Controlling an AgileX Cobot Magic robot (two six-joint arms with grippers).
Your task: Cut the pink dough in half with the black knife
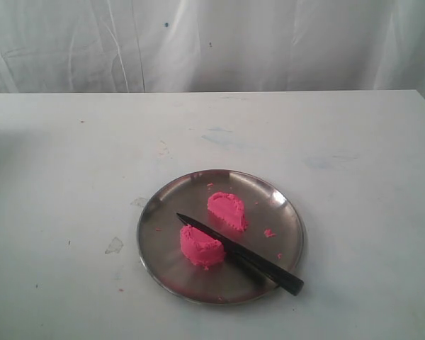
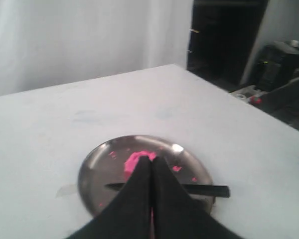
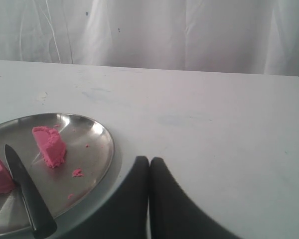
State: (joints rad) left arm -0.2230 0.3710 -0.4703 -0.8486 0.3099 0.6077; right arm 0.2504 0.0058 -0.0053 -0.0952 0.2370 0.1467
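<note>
The dough (image 1: 214,228) lies in two separate halves on a round steel plate (image 1: 163,244) that sits on the white desk (image 1: 71,177), toward the desk's near edge in the exterior view. One half (image 1: 227,210) rests nearer the plate's far side, the other half (image 1: 201,246) nearer its front, with a bare strip of steel between them. The knife (image 1: 241,253) lies flat across the plate, its tip pointing into that strip and its blade touching or just beside the front half; its handle reaches over the plate's near right rim. A few pink crumbs (image 1: 269,232) are scattered on the steel beside the far half. Neither claw shows in the exterior view. In the left wrist view the left claw (image 2: 151,162) has its two dark fingers pressed together with nothing between them; it is held high on the near side of the plate, pointing toward it, its tips lined up over the dough in that view, with the knife crossing behind them. In the right wrist view the right claw (image 3: 149,160) is likewise closed and empty, held back on the near side and pointing toward the bare desk right of the plate, apart from the dough halves and from the knife. A white curtain (image 1: 269,42) hangs behind the desk.
</note>
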